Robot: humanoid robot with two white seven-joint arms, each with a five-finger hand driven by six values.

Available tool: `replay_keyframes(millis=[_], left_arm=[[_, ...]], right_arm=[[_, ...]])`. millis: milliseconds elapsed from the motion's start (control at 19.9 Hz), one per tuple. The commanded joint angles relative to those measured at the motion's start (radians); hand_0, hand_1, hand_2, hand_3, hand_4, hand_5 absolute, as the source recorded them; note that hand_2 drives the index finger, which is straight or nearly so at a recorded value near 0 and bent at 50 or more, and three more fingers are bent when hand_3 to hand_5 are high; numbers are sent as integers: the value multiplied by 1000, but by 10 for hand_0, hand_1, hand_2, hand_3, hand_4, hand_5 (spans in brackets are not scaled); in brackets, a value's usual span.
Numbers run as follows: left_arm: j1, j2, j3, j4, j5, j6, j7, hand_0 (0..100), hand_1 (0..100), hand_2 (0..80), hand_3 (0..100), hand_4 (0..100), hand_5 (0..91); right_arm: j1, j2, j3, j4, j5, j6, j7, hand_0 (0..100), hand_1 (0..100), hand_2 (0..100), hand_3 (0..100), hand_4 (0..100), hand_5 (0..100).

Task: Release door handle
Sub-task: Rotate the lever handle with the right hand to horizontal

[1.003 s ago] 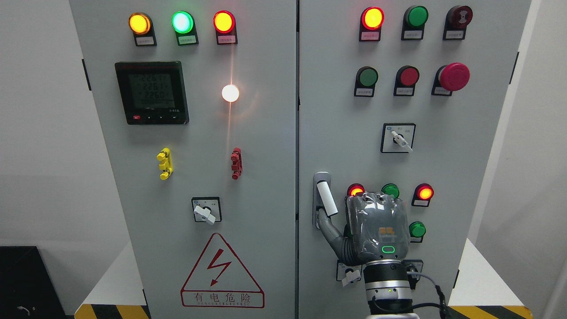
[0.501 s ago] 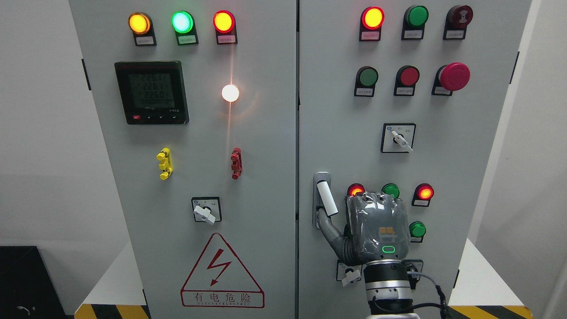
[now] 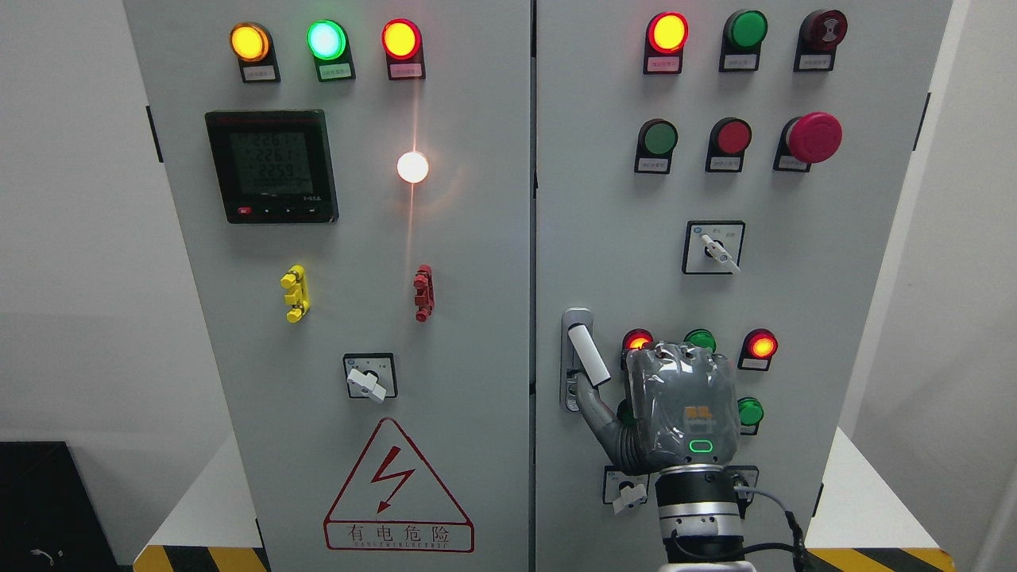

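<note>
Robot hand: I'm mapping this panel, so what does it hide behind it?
Behind the right hand, lit red lamp and green buttons peek out; anything further behind is covered.

Right hand (image 3: 679,413) before the right cabinet door (image 3: 834,238), just right of the door handle (image 3: 582,357), thumb reaching its lower end; meter (image 3: 272,165) on the left door (image 3: 349,238).

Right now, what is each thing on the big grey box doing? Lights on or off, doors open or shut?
Cabinet doors: shut.
Door handle: swung out, tilted.
Right hand: thumb under the handle's lower end; fingers hidden.
Top-left three lamps: lit.
White lamp: lit.
Meter: display on.
Mushroom button: cannot tell.
</note>
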Motion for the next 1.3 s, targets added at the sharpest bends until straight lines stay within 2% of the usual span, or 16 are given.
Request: replay_keyframes(millis=[0,1253], left_arm=[[0,0,0,-1,0,-1,-1,120,556,0,0,0,0],[0,0,0,1,0,-1,-1,120,556,0,0,0,0]], right_arm=[[3,1,-5,-6,0,-2,3,469,356,1000,1000,1000,1000],[0,1,-10,-13,0,-2,3,492,352,1000,1000,1000,1000]])
